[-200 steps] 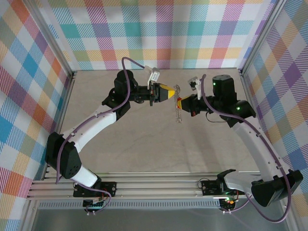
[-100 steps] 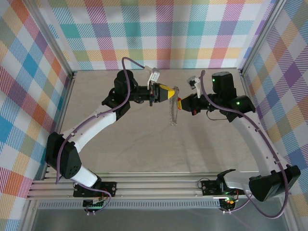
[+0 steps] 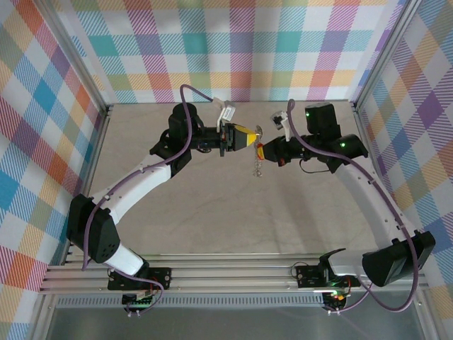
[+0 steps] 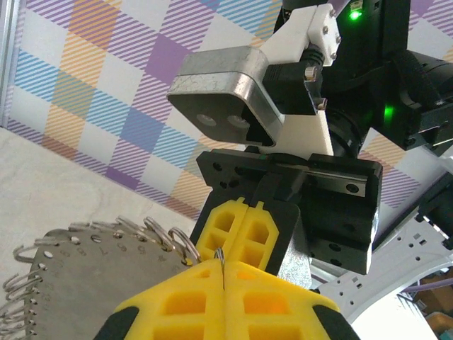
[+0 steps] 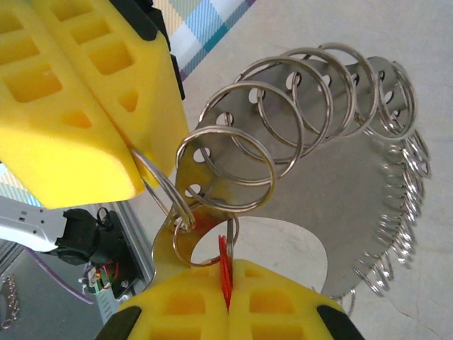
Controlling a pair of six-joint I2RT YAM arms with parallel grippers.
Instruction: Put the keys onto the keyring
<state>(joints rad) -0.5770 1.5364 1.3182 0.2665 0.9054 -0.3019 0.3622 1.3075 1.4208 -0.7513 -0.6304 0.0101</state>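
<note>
The left arm (image 3: 134, 183) and right arm (image 3: 371, 198) have white shells between black joints, each trailed by a purple cable (image 3: 182, 95). Their fingers (image 4: 233, 230) are yellow blocks with recessed cells. Green lights (image 3: 342, 144) glow on the right arm, and a silver camera (image 4: 219, 99) sits on its white screwed bracket (image 4: 304, 42).

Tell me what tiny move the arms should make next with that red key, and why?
Probably the right gripper should ease the key a little onto the wire loop that the left gripper pinches at the keyring rim. Both grippers are shut, tip to tip, and the key's red head sits right at that loop; whether it is threaded yet, I cannot tell.
</note>
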